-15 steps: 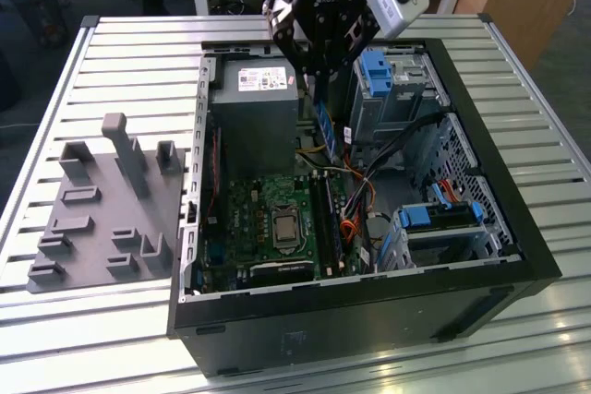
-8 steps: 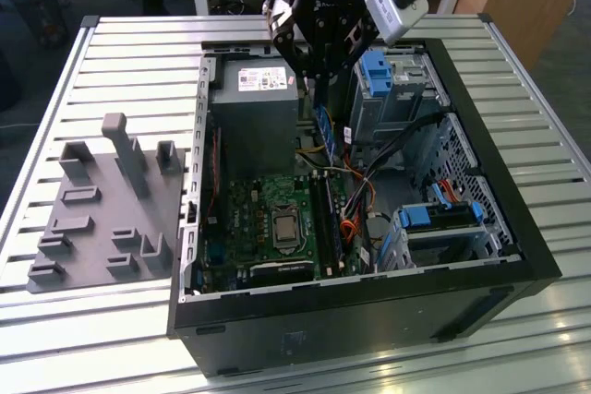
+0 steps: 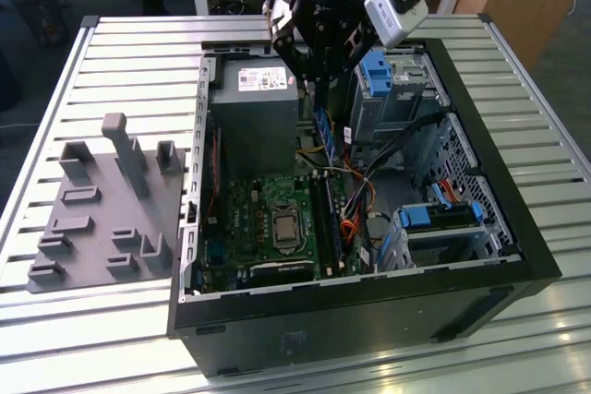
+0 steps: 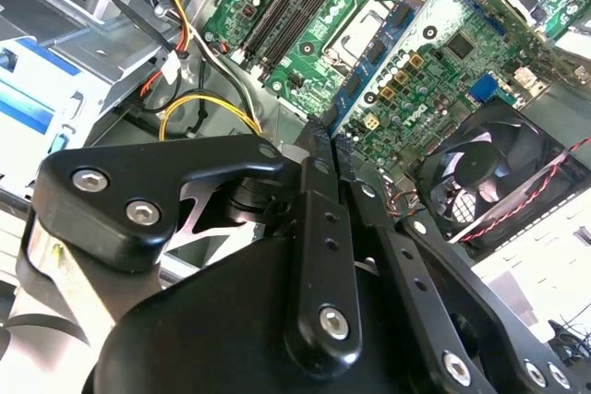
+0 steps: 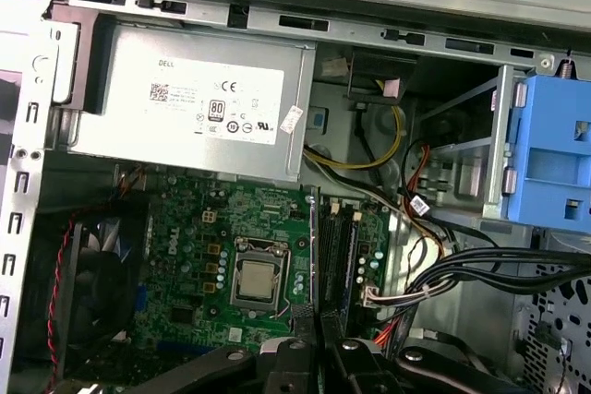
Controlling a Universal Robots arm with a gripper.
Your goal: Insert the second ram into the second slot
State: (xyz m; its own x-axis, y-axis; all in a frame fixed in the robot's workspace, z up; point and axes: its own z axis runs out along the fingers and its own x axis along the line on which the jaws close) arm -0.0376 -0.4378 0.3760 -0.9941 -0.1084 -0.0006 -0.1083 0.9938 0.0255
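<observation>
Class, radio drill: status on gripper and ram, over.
Gripper shut on second ram. Ram hangs above the memory slots, not yet seated. Cables close beside slots.

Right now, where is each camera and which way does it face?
Exterior view: off the arm, looks down into the computer case; gripper shows.
First wrist view: at the wrist, faces the motherboard; fingers show.
Second wrist view: at the wrist, looks along fingers gripping the second ram.
Both wrist views share the CPU socket.

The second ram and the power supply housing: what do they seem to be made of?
The second ram, held in the gripper: blue circuit-board laminate, probably fibreglass, thin and flat. The power supply housing: likely sheet metal, dull grey, with flat panels and sharp bends.
</observation>
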